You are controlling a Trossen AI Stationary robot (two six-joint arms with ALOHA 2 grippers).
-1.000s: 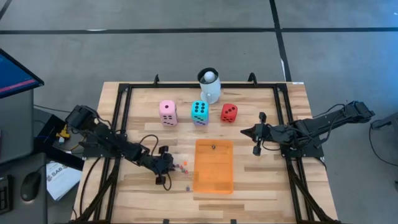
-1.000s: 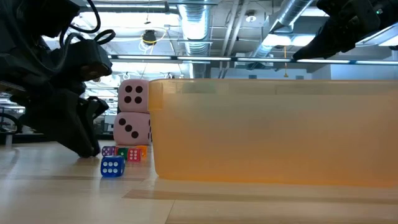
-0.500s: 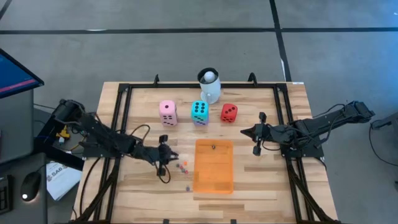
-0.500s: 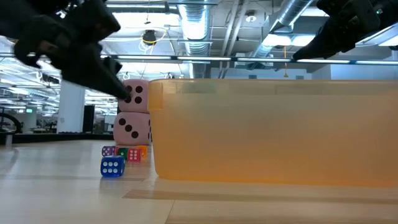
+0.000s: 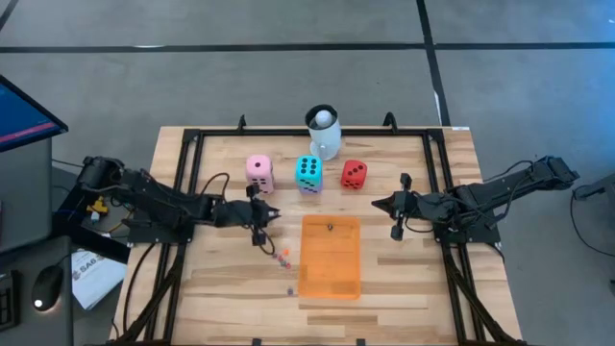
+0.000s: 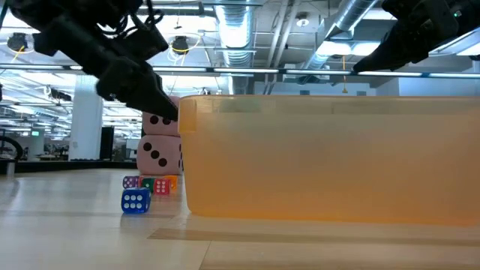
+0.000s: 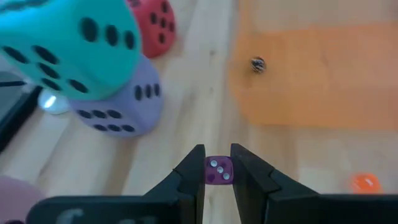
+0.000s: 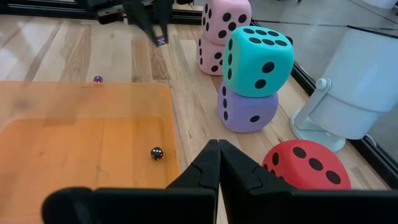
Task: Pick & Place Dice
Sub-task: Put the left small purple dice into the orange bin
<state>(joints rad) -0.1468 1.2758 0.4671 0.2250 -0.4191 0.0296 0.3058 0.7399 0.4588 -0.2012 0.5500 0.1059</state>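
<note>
From above, the left gripper (image 5: 261, 221) hangs over the bare wooden table (image 5: 221, 288), between the pink soft cube with black pips (image 5: 258, 174) and the flat orange rectangular tray (image 5: 330, 256). A few tiny coloured dice (image 5: 283, 258) lie just beside the tray's left edge. The teal soft cube (image 5: 307, 173) and the red soft cube (image 5: 354, 174) sit in a row with the pink one, in front of the white lamp with its bulb showing. The right gripper (image 5: 396, 217) waits right of the tray.

At table height, the left gripper (image 6: 161, 105) is raised above the small blue die (image 6: 135, 200).

In the left wrist view, the left gripper (image 7: 217, 168) is clamped on a tiny purple die with white pips (image 7: 217, 170), held off the table. The teal cube (image 7: 68, 46) rests on a purple soft cube (image 7: 121, 106).

In the right wrist view, the right gripper (image 8: 218, 158) has its fingers pressed together on nothing; a small dark die (image 8: 157, 153) lies in the tray (image 8: 81, 137).
</note>
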